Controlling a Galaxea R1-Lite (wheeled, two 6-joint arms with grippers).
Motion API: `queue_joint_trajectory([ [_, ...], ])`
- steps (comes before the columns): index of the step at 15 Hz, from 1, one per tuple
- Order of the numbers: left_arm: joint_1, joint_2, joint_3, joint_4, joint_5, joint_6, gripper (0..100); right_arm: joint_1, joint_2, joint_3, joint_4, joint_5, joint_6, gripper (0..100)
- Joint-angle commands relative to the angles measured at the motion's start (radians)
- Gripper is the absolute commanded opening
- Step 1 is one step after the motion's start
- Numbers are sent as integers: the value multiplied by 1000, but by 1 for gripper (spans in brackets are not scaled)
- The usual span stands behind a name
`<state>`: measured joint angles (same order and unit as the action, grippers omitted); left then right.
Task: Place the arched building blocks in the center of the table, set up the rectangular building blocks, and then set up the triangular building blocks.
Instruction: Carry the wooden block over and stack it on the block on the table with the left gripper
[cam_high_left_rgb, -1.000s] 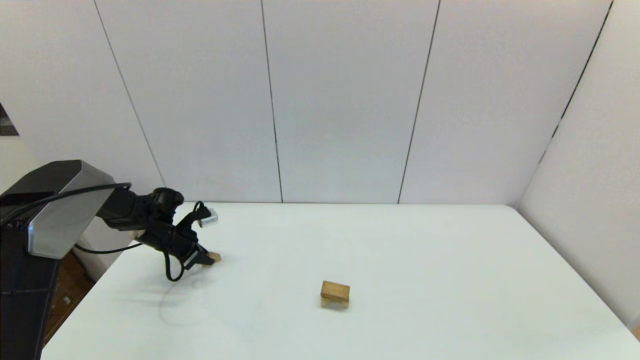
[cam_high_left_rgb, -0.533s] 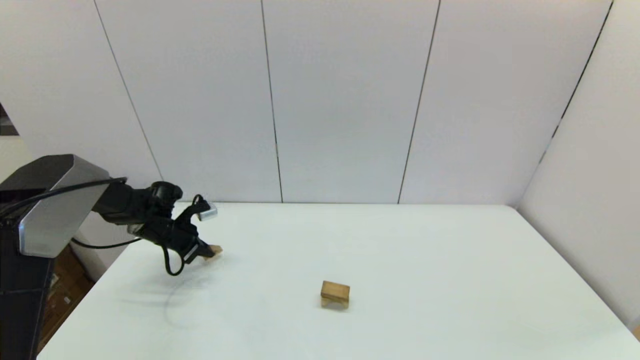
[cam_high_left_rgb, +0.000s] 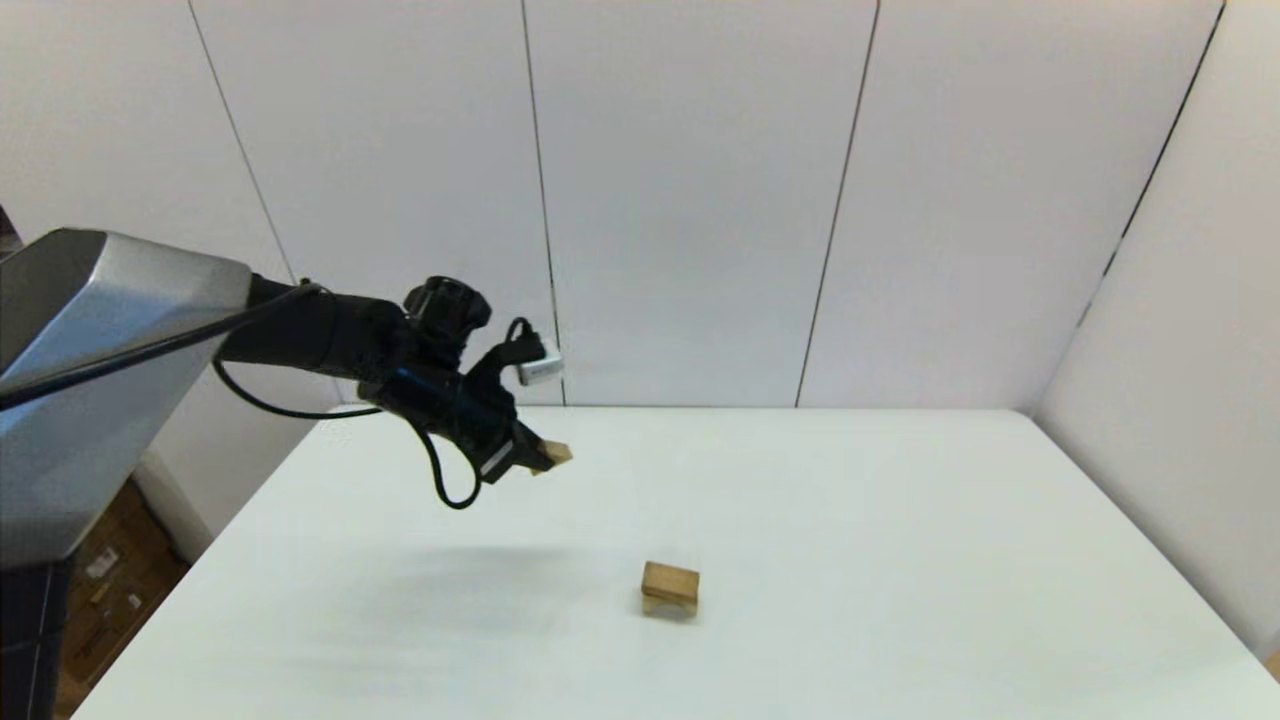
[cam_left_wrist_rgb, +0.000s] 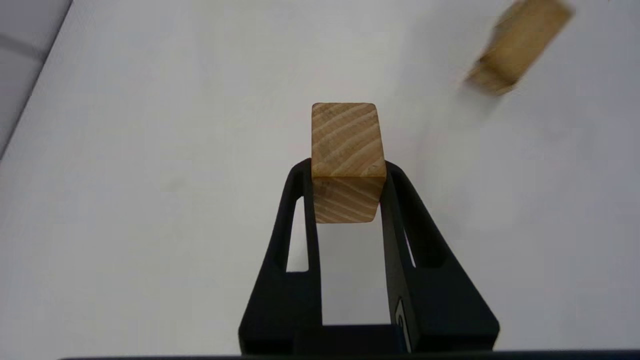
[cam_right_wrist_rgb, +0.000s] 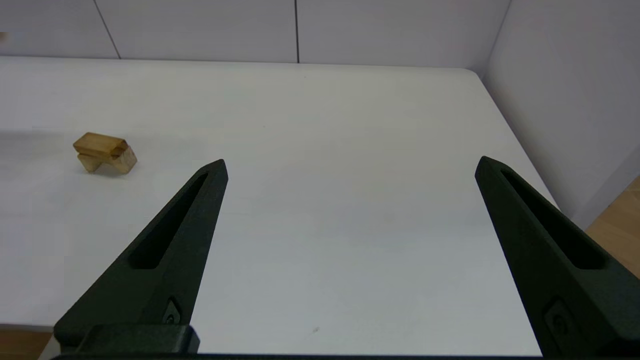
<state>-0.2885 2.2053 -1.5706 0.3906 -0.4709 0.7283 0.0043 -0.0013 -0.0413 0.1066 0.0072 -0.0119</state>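
Note:
My left gripper (cam_high_left_rgb: 540, 458) hangs in the air over the table's left half, shut on a small light-wood block (cam_high_left_rgb: 555, 453). In the left wrist view this block (cam_left_wrist_rgb: 345, 140) shows two faces meeting at a ridge, so I take it for the triangular block, clamped between my fingers (cam_left_wrist_rgb: 400, 210). Near the middle of the table (cam_high_left_rgb: 900, 550) stands the arched block (cam_high_left_rgb: 655, 603) on its two legs. A darker flat slab, the rectangular block (cam_high_left_rgb: 670, 578), lies across its top. My right gripper (cam_right_wrist_rgb: 350, 162) is open and empty, well above the table's near right side.
The stacked blocks (cam_right_wrist_rgb: 102, 152) stand to the right of and nearer than the left gripper. The table's right edge (cam_right_wrist_rgb: 515, 140) borders a white wall. White wall panels (cam_high_left_rgb: 700, 200) rise behind the far edge.
My left arm has risen from the table's left edge and swung right toward the middle, carrying the small block. The stacked blocks have not moved.

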Motion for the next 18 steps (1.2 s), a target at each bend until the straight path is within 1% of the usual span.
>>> queue_joint_trajectory([
  [1, -166, 17, -49, 51, 44, 5, 0, 0, 0, 0, 1, 0, 0, 100],
  [4, -204, 54, -57, 59, 86, 49, 0, 0, 0, 0, 1, 0, 0, 100],
  [12, -313, 131, -68, 59, 86, 54, 0, 0, 0, 0, 1, 0, 0, 100],
  [18, -366, 178, -77, 53, 83, 56, 0, 0, 0, 0, 1, 0, 0, 100],
])
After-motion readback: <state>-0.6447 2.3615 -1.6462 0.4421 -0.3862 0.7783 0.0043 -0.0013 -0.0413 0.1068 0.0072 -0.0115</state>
